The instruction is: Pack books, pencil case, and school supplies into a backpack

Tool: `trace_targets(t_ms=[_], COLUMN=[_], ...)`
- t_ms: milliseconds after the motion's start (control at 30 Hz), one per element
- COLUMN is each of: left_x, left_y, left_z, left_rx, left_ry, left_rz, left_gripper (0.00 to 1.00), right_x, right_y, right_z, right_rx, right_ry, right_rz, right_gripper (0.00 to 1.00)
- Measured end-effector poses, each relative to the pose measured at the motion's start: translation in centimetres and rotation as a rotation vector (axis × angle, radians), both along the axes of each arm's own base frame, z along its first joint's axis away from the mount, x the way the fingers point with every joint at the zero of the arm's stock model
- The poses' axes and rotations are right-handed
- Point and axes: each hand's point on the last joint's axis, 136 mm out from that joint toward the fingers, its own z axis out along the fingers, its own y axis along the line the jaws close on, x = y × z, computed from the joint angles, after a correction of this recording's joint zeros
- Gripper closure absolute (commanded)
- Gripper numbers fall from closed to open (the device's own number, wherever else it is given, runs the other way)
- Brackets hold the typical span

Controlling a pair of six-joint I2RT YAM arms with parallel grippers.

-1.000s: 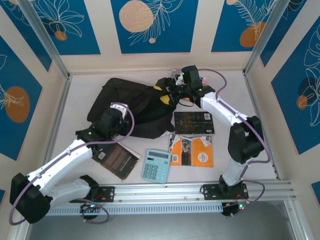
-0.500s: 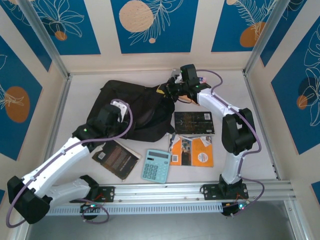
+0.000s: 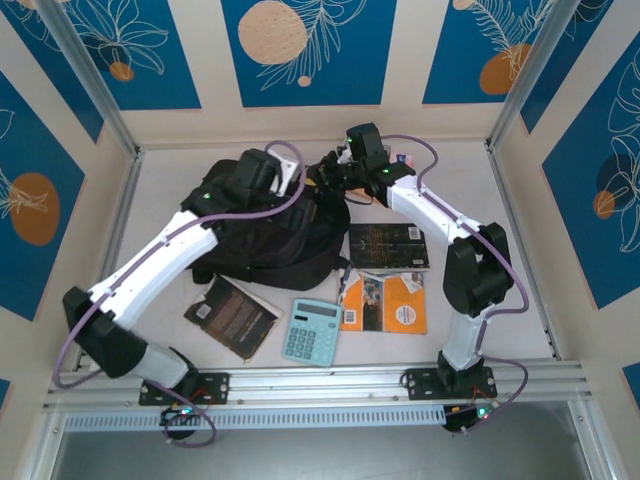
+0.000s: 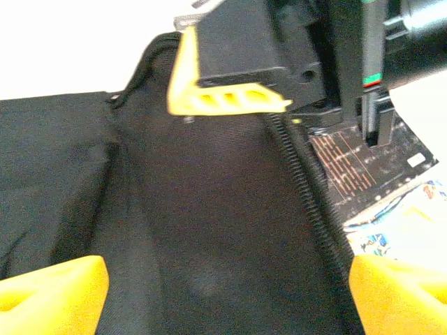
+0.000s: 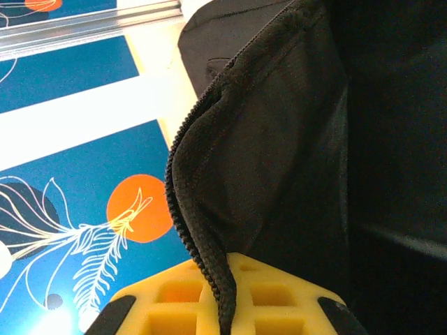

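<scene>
A robotics lab cell here: white counter (image 3: 155,200) boxed in by aluminium posts (image 3: 88,75), blue leaf-print wall panels (image 3: 350,60), arms (image 3: 160,255) bolted to a metal rail (image 3: 330,385).

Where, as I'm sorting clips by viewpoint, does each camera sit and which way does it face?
Top external: above and behind the arms, looking down at the table; both arms show, left gripper and right gripper at the backpack.
Left wrist: on the left arm, facing the backpack fabric; its own open yellow fingertips show.
Right wrist: on the right arm, facing the zip edge pinched in its shut gripper.
Shared: all views show the backpack.
</scene>
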Motion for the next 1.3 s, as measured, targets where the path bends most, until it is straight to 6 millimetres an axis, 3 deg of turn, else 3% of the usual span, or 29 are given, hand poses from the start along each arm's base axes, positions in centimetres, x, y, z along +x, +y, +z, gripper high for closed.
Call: trace_targets(t_ms=[167, 367, 500, 633, 733, 833, 867, 1000, 1100, 1300], left_x=[-0.1, 0.3, 0.9, 1.4, 1.5, 1.8, 1.9, 2.6, 3.6, 4.9], left_y=[-2.2, -2.5, -2.2, -1.4, -1.0, -0.6, -0.4, 0.9, 3.4, 7.9], left_z=[-0.5, 0.5, -0.5, -1.9, -2.0, -2.0, -1.9, -1.5, -0.7, 1.0], left_rx=[0.016, 0.011, 0.054, 0.115, 0.140, 0.143, 0.136, 0.098, 0.033, -0.130], left_ry=[0.029, 0.019, 0.030, 0.042, 0.036, 0.034, 0.037, 0.044, 0.051, 0.064], left_rz=[-0.043, -0.029, -0.004, 0.030, 0.045, 0.057, 0.065, 0.096, 0.162, 0.278], left_gripper=[0.08, 0.12, 0.18, 0.41, 0.71, 0.96, 1.00, 1.00, 1.00, 1.00], right_x=[0.0, 0.0, -0.1, -0.2, -0.2, -0.3, -0.4, -0.7, -0.9, -2.3], right_y=[-0.1, 0.0, 0.2, 0.3, 0.2, 0.0, 0.0, -0.4, -0.8, -2.9], right_z=[-0.1, 0.1, 0.3, 0.2, 0.1, 0.0, 0.0, 0.5, 1.4, 4.2], right_rx=[0.000, 0.001, 0.002, -0.004, -0.010, -0.017, -0.021, -0.035, -0.053, -0.237], right_ry=[0.018, 0.024, 0.027, 0.035, 0.036, 0.043, 0.043, 0.010, -0.054, -0.327], right_rz=[-0.014, -0.020, -0.019, -0.023, -0.029, -0.032, -0.031, -0.018, 0.006, 0.051], right_gripper=[1.00, 0.98, 0.97, 0.95, 0.93, 0.81, 0.73, 0.43, 0.28, 0.14])
